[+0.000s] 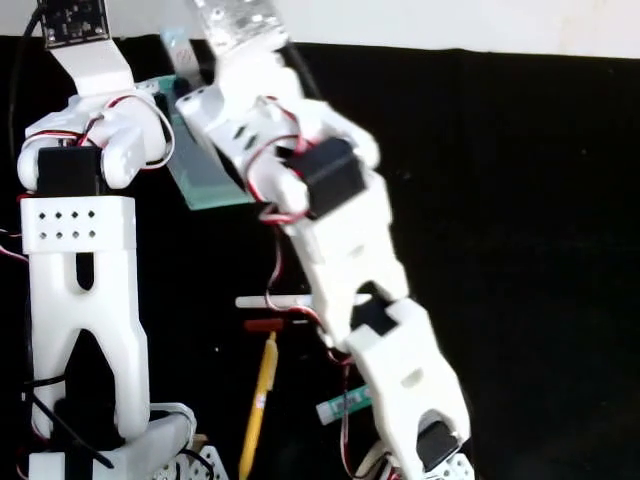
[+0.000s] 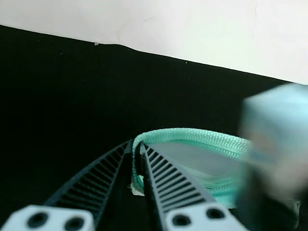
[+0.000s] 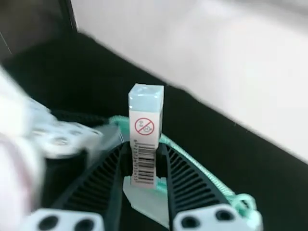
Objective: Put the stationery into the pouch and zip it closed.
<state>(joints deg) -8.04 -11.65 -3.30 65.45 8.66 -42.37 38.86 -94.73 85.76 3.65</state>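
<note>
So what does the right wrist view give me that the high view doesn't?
Right wrist, not high: the right gripper with its fingers shut on a white block that carries a barcode label and stands upright. High, not right wrist: a yellow pencil, a white pen and a red item lying on the black table cover. Both: the teal pouch and that cover.

We log a matte black cloth table cover [image 1: 520, 250] spanning the work surface; we take it as landmark. Beyond its far edge runs a plain white wall surface [image 1: 450, 25], meeting the cloth in a straight line. In the right wrist view, a dark grey upright panel [image 3: 33, 24] stands at the cloth's far side, beside the white surface; we cannot identify it.
</note>
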